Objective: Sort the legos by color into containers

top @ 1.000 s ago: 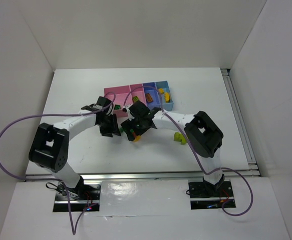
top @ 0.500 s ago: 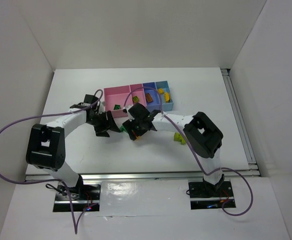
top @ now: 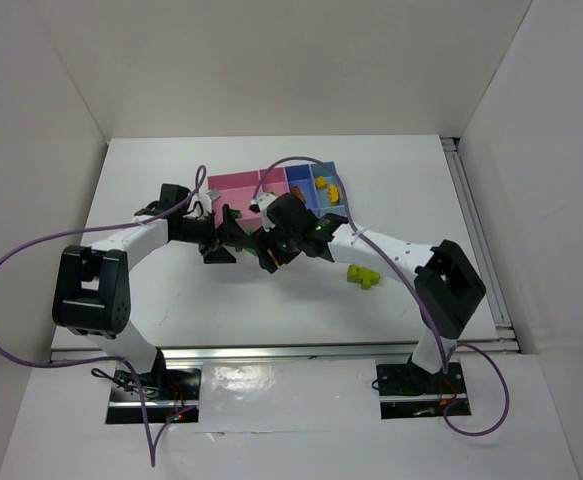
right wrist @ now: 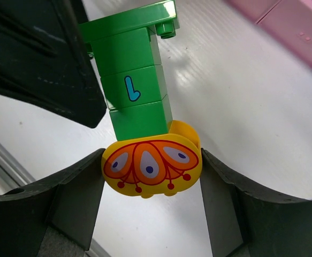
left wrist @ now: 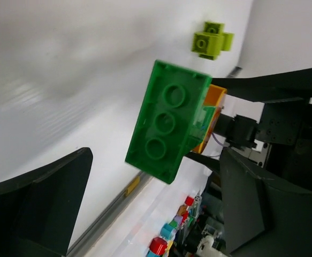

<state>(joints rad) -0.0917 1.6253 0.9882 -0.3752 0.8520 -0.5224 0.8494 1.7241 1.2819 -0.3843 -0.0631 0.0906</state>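
Near the middle of the white tabletop (top: 421, 200), just on the near side of the containers (top: 239, 183), the 2 arms meet tip to tip. Those containers form a joined row of 4, pink at the left through to light blue at the right, where yellow legos (top: 323, 184) lie. The right end effector (right wrist: 151, 160) is clamped on a yellow printed brick (right wrist: 151, 174), 1 finger pressed to each side. A green stack (right wrist: 134, 80) is plugged onto that brick, so the 2 colors hang as 1 piece. The stack's long axis runs leftward, away from the right fingers and straight toward the left end effector (left wrist: 156, 156). That one is spread wide, with the stack's hollow end between its fingers and apparently untouched. Splitting green from yellow looks like the step in hand, and the left end effector is the free one to close across the stack. A lime lego (top: 362, 274) lies alone to the right, nearer the bases.
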